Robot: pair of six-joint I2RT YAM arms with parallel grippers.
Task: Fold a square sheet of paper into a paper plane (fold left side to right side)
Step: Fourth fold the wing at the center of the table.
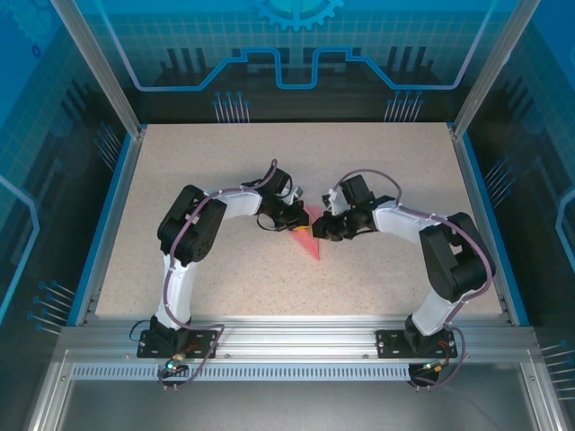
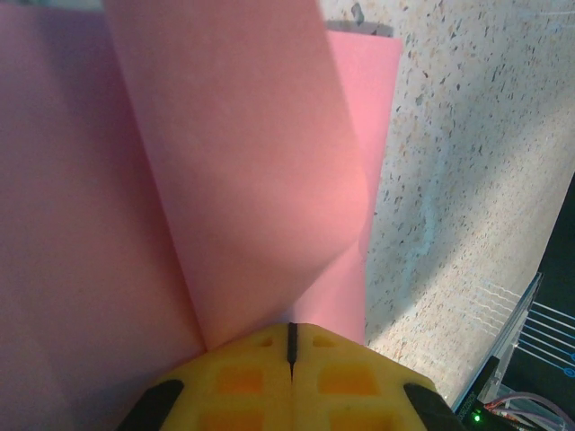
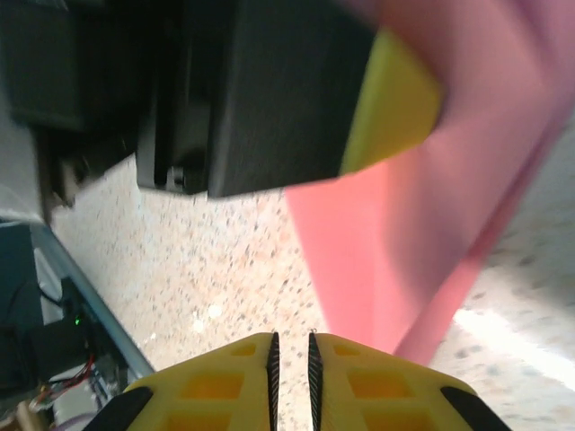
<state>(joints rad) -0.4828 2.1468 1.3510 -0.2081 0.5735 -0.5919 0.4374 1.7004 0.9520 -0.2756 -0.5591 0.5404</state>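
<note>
the left gripper is pinching the square sheet of paper, its fingers pressed together and a flap rising just ahead of the tips; the right gripper is showing a narrow slit, with the paper just ahead to its right, and i cannot tell if any is caught. this thin, matte, limp sheet is likely creasing and slipping easily, so an edge looks like the best hold

Your paper is plain pink-red, no print. Worktop: beige w/ dark speckles. Left gripper & right gripper: yellow-tipped. Arms: black & white.
</note>
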